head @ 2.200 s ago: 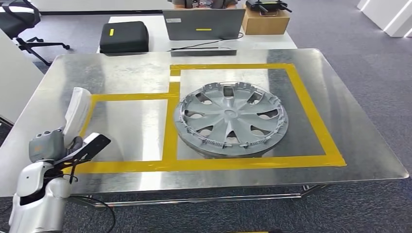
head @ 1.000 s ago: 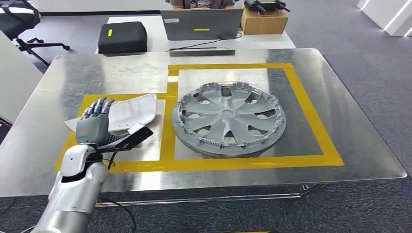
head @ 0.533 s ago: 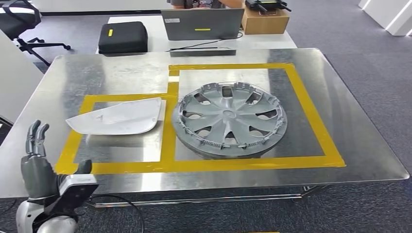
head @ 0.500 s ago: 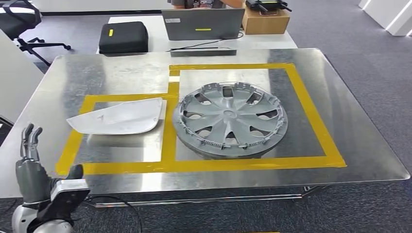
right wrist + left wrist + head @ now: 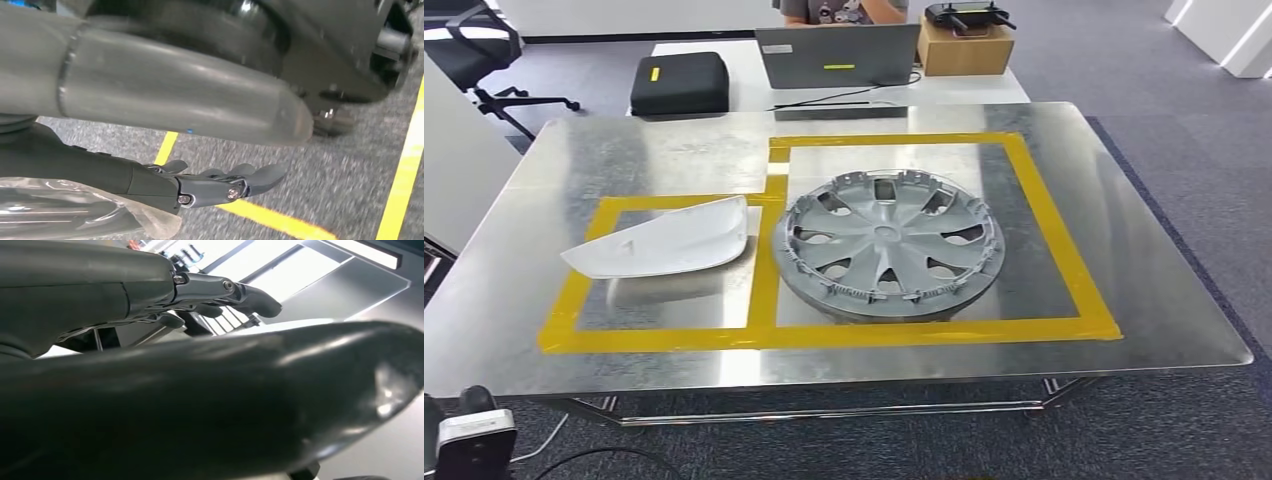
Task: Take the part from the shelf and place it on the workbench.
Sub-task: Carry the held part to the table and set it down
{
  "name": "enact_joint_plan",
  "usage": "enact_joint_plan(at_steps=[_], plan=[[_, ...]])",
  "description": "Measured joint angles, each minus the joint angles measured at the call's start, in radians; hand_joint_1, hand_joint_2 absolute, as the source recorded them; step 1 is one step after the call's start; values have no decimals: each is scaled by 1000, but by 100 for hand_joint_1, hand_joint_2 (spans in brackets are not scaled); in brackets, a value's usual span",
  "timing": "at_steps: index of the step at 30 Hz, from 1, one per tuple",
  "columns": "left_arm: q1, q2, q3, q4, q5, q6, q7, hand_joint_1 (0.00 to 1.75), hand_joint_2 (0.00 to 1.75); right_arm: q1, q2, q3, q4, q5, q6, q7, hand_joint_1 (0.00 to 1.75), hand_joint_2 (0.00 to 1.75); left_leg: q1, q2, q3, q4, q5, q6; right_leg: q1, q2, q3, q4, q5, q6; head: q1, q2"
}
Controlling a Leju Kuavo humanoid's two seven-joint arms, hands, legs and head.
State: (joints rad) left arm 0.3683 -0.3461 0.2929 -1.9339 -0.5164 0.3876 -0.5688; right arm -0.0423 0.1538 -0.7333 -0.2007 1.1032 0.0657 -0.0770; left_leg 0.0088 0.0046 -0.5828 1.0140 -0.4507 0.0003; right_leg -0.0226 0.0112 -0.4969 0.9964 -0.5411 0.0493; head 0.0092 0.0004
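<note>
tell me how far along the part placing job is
Done: the white part lies flat on the workbench, in the smaller taped box beside the hubcap. In hand: nothing; the left hand shows empty, fingers extended. Left: nothing visible.

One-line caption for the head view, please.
White part lies flat in the smaller yellow-taped box on the steel workbench, beside a grey wheel cover.

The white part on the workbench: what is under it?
The white part lies on the steel workbench, inside the smaller yellow tape frame, overlapping its left strip. Its underside is hidden.
</note>
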Motion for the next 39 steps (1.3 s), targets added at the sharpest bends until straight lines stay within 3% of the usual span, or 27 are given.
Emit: enact_joint_plan(at_steps=[2,3,6,7,8,9,10,12,14,17,19,21,22,23,24,25,27,29,30,32,33,34,35,37,38,39], plan=[[3,-1,9,1,1,0,0,0,0,0,0,-1,-1,0,0,1,0,0,3,-1,-5,8,-6,-10,-1,-2,-15,-1,4,-18,-1,0],[5,-2,13,2,2,0,0,0,0,0,0,-1,-2,1,0,1,0,0,4,-1,-13,27,-29,-15,-1,-4,-22,-2,9,-27,-2,0],[8,-3,21,4,2,0,0,0,0,-1,0,-4,-3,1,0,1,0,0,5,-1,-61,191,-161,-23,3,-10,-39,-1,30,-45,-4,0],[9,-3,23,5,2,1,0,0,0,0,1,-4,-3,1,0,1,0,0,5,-1,-71,247,-192,-24,6,-12,-46,0,37,-47,-5,0],[9,-3,25,6,4,3,0,0,0,0,1,-5,-3,1,0,1,0,0,5,-1,-69,276,-201,-22,8,-13,-54,2,43,-47,-5,0],[10,-3,26,7,9,7,-1,0,0,0,1,-5,-3,3,0,1,0,0,5,-1,-48,264,-189,-19,11,-14,-62,4,49,-48,-5,0],[10,-3,28,8,17,13,-2,0,0,0,1,-5,-3,5,0,1,0,0,3,-1,-10,211,-161,-13,14,-13,-69,6,54,-47,-5,0],[10,-3,36,8,41,26,-6,0,0,-1,2,-6,-3,10,0,1,0,0,-1,-2,83,61,-114,2,18,-12,-79,9,62,-44,-4,0],[10,-4,46,9,61,34,-11,0,0,-3,3,-7,-4,15,-1,1,0,0,-7,-2,125,-21,-100,10,19,-12,-84,9,73,-35,-4,0],[9,-6,59,14,77,41,-22,0,0,-4,3,-9,-5,22,-2,1,0,0,-9,0,116,-34,-82,21,16,-11,-91,8,82,-16,-4,0],[5,-7,64,18,82,43,-28,0,0,-4,2,-10,-5,25,-2,1,0,0,-5,3,99,-41,-61,35,15,-11,-113,51,31,-7,-1,0],[2,-8,65,21,80,45,-30,0,0,-5,2,-12,-6,25,-2,-1,0,0,-5,5,73,-41,-42,42,13,-10,-152,167,-61,-1,3,0],[2,-9,66,22,77,47,-30,0,0,-5,2,-13,-7,27,-1,-3,0,0,-5,6,59,-40,-31,42,12,-11,-167,229,-92,2,4,0],[1,-9,66,24,75,49,-30,0,0,-5,2,-14,-7,30,0,-4,0,0,-6,7,45,-39,-21,41,12,-11,-171,272,-102,4,4,0],[0,-10,66,25,73,52,-29,0,0,-5,2,-14,-7,35,0,-4,0,0,-6,8,32,-37,-11,40,12,-11,-158,281,-89,6,4,0],[-1,-11,66,27,74,55,-27,0,0,-5,2,-14,-7,39,1,-4,0,0,-5,8,19,-35,-3,38,12,-11,-127,254,-60,6,4,0],[-2,-12,67,32,82,60,-19,0,0,-7,2,-15,-8,44,2,-3,0,0,-7,9,-3,-27,11,31,12,-12,-21,111,-14,2,4,0],[-8,-12,74,44,100,65,-10,0,0,-11,2,-16,-10,47,2,-5,0,0,-10,9,-16,-18,25,21,14,-11,61,-19,-17,-6,4,0],[-12,-12,80,53,109,67,-6,0,0,-12,2,-17,-11,49,2,-7,0,0,-10,10,-19,-17,33,15,16,-11,74,-46,-25,-11,4,0],[-23,-12,97,77,124,69,5,0,0,-11,2,-21,-11,54,4,-11,0,0,-8,9,-23,-17,43,3,17,-12,62,-51,-16,-24,4,0],[-26,-12,106,89,126,69,11,0,0,-10,2,-24,-12,56,5,-13,0,0,-7,8,-28,-8,28,-3,16,-14,54,-51,-8,-34,3,0],[-29,-12,115,103,127,69,17,0,0,-10,2,-27,-12,57,6,-13,0,0,-5,6,-36,18,-5,-10,15,-16,44,-53,3,-43,1,0],[-31,-12,122,115,128,70,24,0,0,-10,2,-29,-12,58,7,-11,0,44,-3,5,-48,63,-55,-15,14,-17,32,-54,14,-49,-1,0],[-35,-11,132,134,129,70,32,0,87,-10,1,-35,-13,57,7,-8,0,131,-2,4,-74,194,-150,-23,16,-18,4,-52,34,-55,-4,0],[-37,-11,135,142,131,67,34,0,131,-9,1,-39,-13,55,5,-10,0,175,-1,4,-77,245,-171,-26,17,-18,-8,-50,43,-56,-4,0],[-38,-10,137,149,136,62,34,0,175,-8,0,-43,-14,55,-1,-18,0,175,1,4,-64,263,-171,-29,17,-19,-21,-47,51,-57,-4,0]])
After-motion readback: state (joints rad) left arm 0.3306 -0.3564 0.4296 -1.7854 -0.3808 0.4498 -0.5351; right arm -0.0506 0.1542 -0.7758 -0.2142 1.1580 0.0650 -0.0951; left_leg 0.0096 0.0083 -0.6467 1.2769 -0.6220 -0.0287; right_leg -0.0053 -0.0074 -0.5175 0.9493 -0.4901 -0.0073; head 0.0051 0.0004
